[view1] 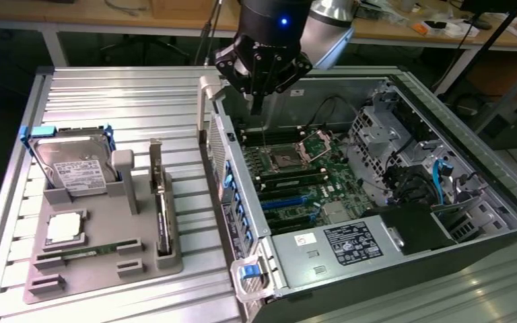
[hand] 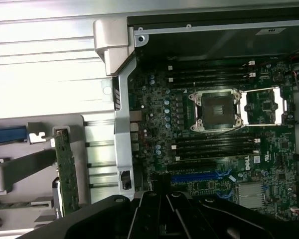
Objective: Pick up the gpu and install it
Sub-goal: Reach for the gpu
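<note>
The gpu (view1: 161,219) stands on edge in a grey holder (view1: 106,269) on the table, at the exterior view's left of the open computer case; its silver bracket points up at the far end. The wrist view has it as a thin green board (hand: 67,172). My gripper (view1: 256,102) hangs above the far corner of the case, over the motherboard (view1: 295,168) and well away from the gpu. Its black fingers (hand: 159,211) are shut with nothing between them. Blue expansion slots (hand: 199,177) lie on the motherboard just under the fingers.
The holder also carries a silver hard drive (view1: 75,168), a processor chip (view1: 65,229) and a narrow RAM stick (view1: 88,252). The case's side wall (view1: 218,145) stands between the holder and the motherboard. A power supply (view1: 353,243) and drive cages (view1: 420,182) sit inside the case.
</note>
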Controlling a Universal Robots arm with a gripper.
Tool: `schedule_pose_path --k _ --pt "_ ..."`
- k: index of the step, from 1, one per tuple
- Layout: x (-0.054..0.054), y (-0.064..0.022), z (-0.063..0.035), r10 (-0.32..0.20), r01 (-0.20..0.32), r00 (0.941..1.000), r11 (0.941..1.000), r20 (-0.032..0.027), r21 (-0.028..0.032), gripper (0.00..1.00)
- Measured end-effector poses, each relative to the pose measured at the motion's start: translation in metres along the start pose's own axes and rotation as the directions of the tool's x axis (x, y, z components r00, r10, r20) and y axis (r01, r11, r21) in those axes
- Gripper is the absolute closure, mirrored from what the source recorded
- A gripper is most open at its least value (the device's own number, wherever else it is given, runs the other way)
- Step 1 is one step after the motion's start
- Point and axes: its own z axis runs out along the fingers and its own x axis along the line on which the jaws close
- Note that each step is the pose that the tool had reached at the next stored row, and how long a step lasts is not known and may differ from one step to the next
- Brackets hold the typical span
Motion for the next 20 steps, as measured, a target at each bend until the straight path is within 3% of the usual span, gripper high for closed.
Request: schedule_pose_path --k 20 --pt "0.025 -0.0019 -0.0006 0.000 0.000 1.0000 1.0000 0.0000 0.0000 0.89"
